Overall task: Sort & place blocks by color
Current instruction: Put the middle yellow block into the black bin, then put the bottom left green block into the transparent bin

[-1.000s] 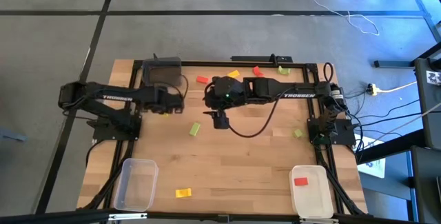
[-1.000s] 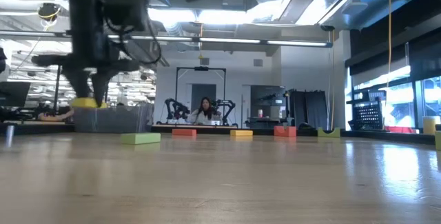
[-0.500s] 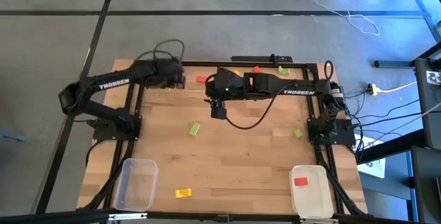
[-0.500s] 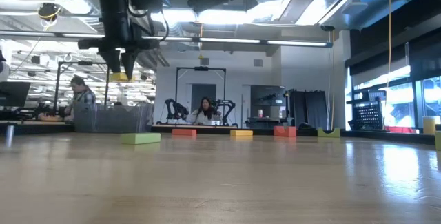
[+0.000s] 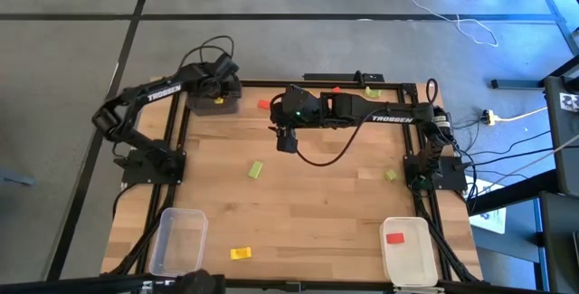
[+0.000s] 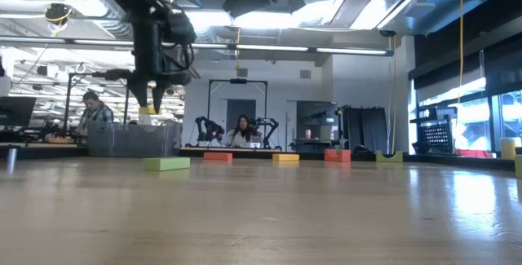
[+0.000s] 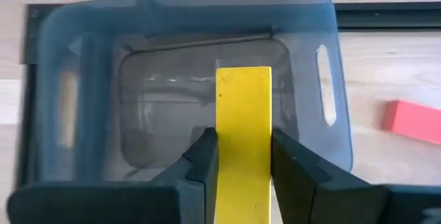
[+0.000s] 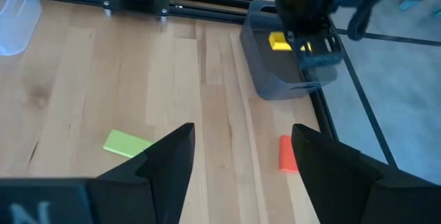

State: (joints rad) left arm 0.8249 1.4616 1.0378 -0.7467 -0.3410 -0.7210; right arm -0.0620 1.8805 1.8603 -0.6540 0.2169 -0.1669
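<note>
- Two bins sit nearest, at the bottom of the high view: a clear bin (image 5: 177,240) at lower left and a white bin (image 5: 406,251) at lower right with a red block (image 5: 394,238) lying in it.
- One yellow block (image 5: 240,253) lies on the table (image 5: 326,203) between those bins, close to the bottom edge, beside a dark shape cut off by the frame that I can't make out.
- Mid-table lies a green block (image 5: 256,169); a second green piece (image 5: 391,175) sits right of centre, near the right arm's base.
- Farther up, the right gripper (image 8: 240,156) hangs over the upper middle of the table, jaws spread wide with nothing between them; its arm hides part of the blocks at the far edge.
- Just left of it, a red block on the wood (image 5: 264,105) shows, touching nothing.
- At the upper left, the left gripper (image 7: 238,156) is above the dark bin (image 5: 214,99), jaws clamped on a yellow block held about level; its near end is cut off in the wrist view.
- Along the far edge, a red (image 5: 336,90) and a green (image 5: 373,90) bit peek out; others there are too small to tell.
- In the low view, people (image 6: 242,132) show in the room beyond.
</note>
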